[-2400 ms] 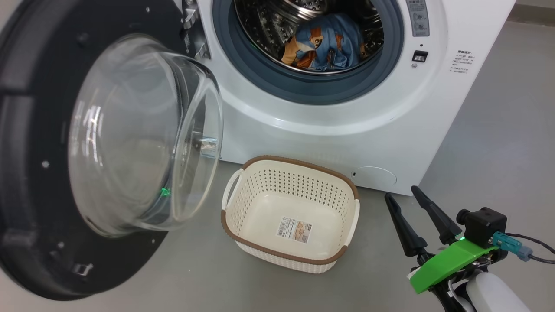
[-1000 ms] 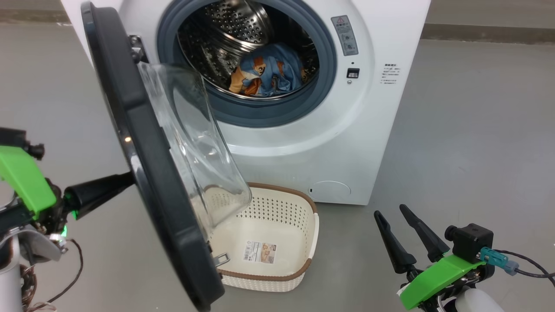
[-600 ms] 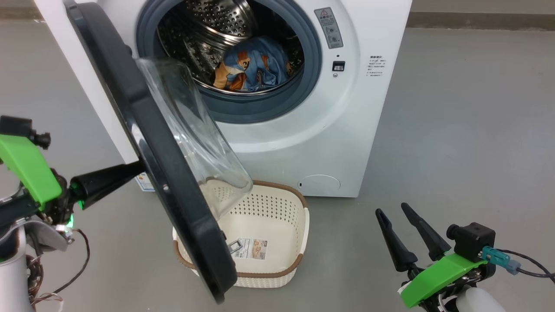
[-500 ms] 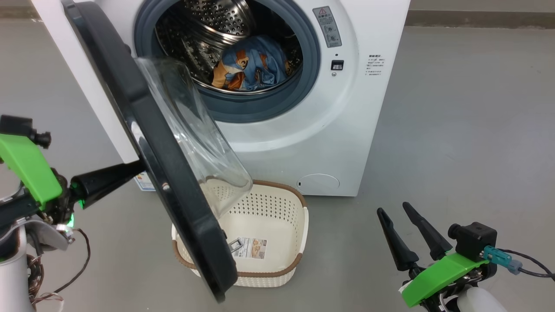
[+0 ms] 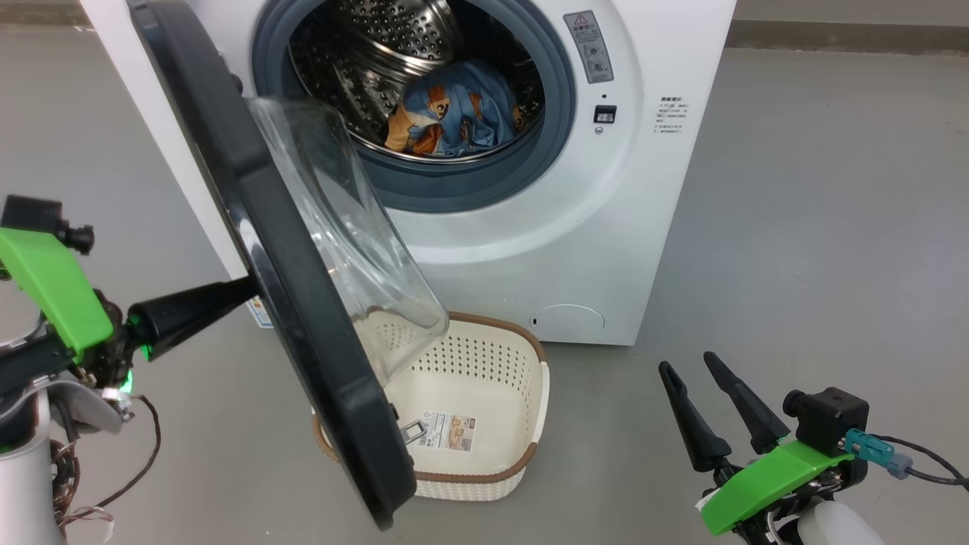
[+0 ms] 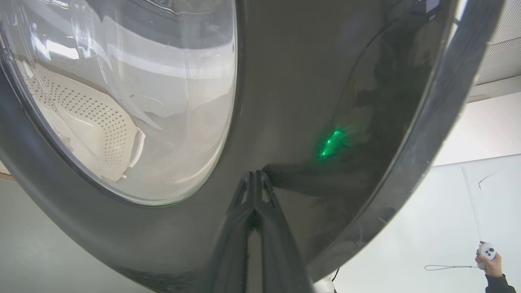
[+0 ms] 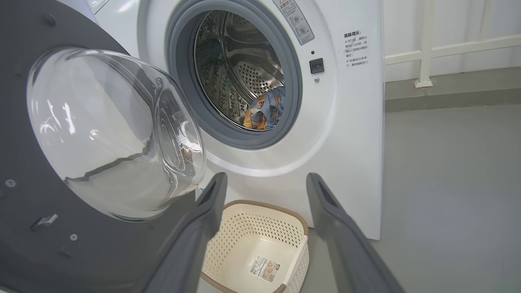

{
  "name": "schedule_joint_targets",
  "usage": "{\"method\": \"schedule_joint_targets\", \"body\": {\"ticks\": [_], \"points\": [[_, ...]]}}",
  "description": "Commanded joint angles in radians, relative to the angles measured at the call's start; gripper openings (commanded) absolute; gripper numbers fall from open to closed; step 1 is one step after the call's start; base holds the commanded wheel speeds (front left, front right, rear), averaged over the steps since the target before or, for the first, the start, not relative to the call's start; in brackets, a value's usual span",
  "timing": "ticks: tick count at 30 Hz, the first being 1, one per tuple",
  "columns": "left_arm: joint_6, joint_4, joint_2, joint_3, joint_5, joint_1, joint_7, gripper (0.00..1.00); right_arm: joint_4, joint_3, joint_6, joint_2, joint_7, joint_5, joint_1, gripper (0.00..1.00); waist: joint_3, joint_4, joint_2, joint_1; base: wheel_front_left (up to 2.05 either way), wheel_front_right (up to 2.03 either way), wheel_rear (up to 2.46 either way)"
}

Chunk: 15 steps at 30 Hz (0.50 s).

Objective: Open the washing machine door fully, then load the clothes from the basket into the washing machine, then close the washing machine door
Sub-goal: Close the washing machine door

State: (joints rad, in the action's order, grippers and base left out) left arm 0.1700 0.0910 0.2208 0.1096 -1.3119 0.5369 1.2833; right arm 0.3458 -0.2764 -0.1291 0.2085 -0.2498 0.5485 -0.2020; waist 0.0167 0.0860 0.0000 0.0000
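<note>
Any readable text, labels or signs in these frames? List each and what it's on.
"温馨提示:" heads the printed notice on the washing machine front; lines below too small.
Red triangle sign on the grey warning label; its text unreadable.
Barcode on the basket base label; print too small.

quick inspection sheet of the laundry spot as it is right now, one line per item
surface: grey floor, smooth
job's things: washer with its drum mouth uncovered; door part open, hanging over the basket; clothes in the drum; basket holds only its label
clutter: nothing seen
grippers: left gripper shut, tips at the door's outer face; right gripper open, empty, low to the right of the basket
cables: dark wire looping below the left arm; black lead off the right wrist
surroundings: white rail by the wall; a person's hand holding a small white controller
</note>
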Motion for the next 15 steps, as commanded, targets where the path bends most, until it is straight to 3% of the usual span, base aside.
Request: {"method": "schedule_joint_targets", "body": {"ticks": [1, 4, 5, 6, 7, 8, 9, 15], "points": [[-0.016, -0.029, 0.041, 0.033, 0.008, 0.042, -0.001, 0.00, -0.022, -0.014, -0.002, -0.001, -0.012, -0.005, -0.015, 1.00, -0.003, 0.003, 0.0000, 0.0000, 0.00, 0.00, 0.00], [-0.023, -0.026, 0.049, 0.035, 0.015, 0.038, -0.005, 0.00, -0.020, -0.015, -0.002, -0.003, -0.012, -0.004, -0.015, 1.00, -0.008, 0.006, 0.0000, 0.0000, 0.00, 0.00, 0.00], [-0.027, -0.029, 0.053, 0.037, 0.018, 0.035, -0.008, 0.16, -0.019, -0.015, -0.002, -0.003, -0.012, -0.004, -0.014, 1.00, -0.010, 0.006, 0.0000, 0.0000, 0.00, 0.00, 0.00], [-0.034, -0.033, 0.057, 0.038, 0.022, 0.030, -0.012, 0.41, -0.019, -0.015, -0.002, -0.003, -0.012, -0.003, -0.014, 1.00, -0.012, 0.006, 0.0000, 0.0000, 0.00, 0.00, 0.00], [-0.041, -0.036, 0.061, 0.040, 0.025, 0.026, -0.014, 0.49, -0.019, -0.014, -0.002, -0.004, -0.012, -0.003, -0.014, 1.00, -0.014, 0.005, 0.0000, 0.0000, 0.00, 0.00, 0.00], [-0.047, -0.039, 0.065, 0.043, 0.026, 0.021, -0.015, 0.67, -0.018, -0.014, -0.002, -0.004, -0.012, -0.003, -0.013, 1.00, -0.016, 0.004, 0.0000, 0.0000, 0.00, 0.00, 0.00], [-0.054, -0.042, 0.068, 0.047, 0.028, 0.016, -0.020, 1.00, -0.018, -0.014, -0.002, -0.004, -0.012, -0.003, -0.013, 1.00, -0.017, 0.003, 0.0000, 0.0000, 0.00, 0.00, 0.00], [-0.108, -0.063, 0.106, 0.067, 0.066, -0.040, -0.055, 1.00, -0.021, -0.010, -0.002, -0.006, -0.012, -0.003, -0.013, 1.00, -0.026, -0.015, 0.0000, 0.0000, 0.00, 0.00, 0.00]]}}
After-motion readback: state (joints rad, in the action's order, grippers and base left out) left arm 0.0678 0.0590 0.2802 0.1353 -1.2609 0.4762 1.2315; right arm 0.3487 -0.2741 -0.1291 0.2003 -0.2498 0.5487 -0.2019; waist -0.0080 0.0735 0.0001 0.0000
